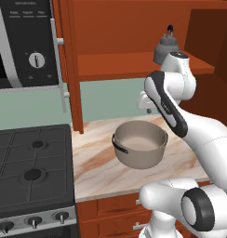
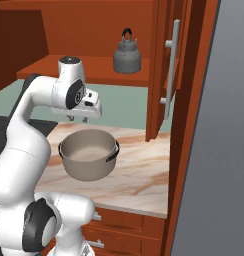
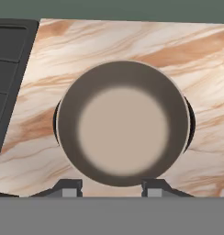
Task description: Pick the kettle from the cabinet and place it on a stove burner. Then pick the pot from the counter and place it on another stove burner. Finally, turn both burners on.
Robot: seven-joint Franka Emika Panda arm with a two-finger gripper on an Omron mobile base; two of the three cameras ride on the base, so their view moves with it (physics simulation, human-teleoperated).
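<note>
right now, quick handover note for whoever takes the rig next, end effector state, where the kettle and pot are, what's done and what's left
End effector: open, empty, hanging above the wide round grey-beige metal pot, fingertips apart over its near rim.
Pot: sits on the pale marble-patterned counter, right of the black cooktop.
Small grey metal kettle with black arched handle: upright on the shelf of the reddish-brown wooden cabinet, whose door stands open.
Done: no part of the task; no burner carries anything.
Left: move kettle to one burner, pot to another, then turn both knobs on.
</note>
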